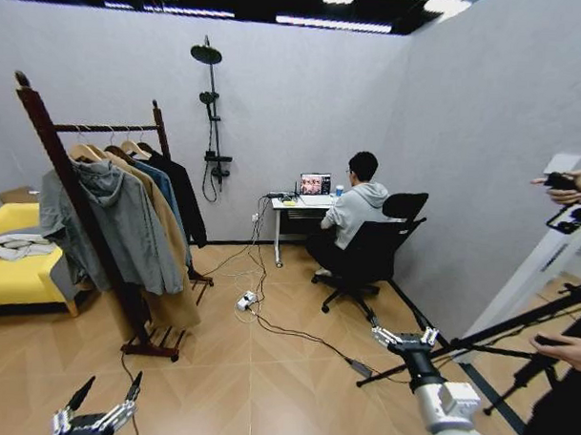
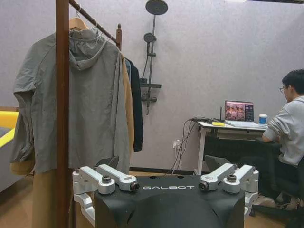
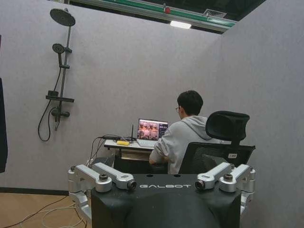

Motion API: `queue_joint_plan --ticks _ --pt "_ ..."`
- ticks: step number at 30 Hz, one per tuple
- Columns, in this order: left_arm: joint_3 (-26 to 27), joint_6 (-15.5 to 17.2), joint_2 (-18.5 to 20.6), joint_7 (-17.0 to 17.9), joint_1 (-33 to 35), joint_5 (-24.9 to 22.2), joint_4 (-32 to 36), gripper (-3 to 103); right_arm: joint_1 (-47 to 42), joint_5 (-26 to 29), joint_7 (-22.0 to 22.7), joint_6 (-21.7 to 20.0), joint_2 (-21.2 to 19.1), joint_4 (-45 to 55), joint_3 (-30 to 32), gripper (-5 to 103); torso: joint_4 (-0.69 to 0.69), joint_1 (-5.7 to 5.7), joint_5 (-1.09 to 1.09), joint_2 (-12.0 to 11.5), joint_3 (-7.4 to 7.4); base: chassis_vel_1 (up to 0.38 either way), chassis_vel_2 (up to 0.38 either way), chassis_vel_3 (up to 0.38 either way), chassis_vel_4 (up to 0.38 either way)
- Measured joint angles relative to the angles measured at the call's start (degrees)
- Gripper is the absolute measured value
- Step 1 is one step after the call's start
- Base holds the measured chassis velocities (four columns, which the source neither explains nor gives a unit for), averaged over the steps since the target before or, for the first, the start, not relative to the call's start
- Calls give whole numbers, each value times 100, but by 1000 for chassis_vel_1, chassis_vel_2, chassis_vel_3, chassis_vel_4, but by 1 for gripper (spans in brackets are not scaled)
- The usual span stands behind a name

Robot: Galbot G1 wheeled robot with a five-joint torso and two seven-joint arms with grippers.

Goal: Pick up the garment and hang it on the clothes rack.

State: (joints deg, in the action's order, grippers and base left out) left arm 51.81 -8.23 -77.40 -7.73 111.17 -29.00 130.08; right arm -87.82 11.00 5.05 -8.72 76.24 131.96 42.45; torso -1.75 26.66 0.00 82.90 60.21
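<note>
The clothes rack stands at the left, dark reddish-brown, with knobbed posts and one rail. On the rail hang a grey hoodie, a tan coat, a blue shirt and, at the far end, a black garment on a wooden hanger. I cannot tell whether it carries lettering. The rack's near post and the hoodie stand close in the left wrist view. My left gripper is low at the front left, open and empty. My right gripper is at the front right, also open and empty.
A yellow sofa with a pale cloth sits left of the rack. Cables and a power strip cross the floor. A person in an office chair sits at a desk. Tripod legs stand at the right. A shower pole hangs on the wall.
</note>
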Motion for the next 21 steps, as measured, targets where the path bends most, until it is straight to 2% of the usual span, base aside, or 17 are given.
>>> queue_joint_plan --ticks 11,21 --pt "0 0 0 0 0 0 0 100 151 -176 24 -36 54 -175 -283 100 0 0 1 0 0 98 -103 -95 103" --pt "0 0 0 0 -1 0 0 100 130 -193 31 -48 53 -176 -271 100 0 0 0 0 0 97 -96 -106 83"
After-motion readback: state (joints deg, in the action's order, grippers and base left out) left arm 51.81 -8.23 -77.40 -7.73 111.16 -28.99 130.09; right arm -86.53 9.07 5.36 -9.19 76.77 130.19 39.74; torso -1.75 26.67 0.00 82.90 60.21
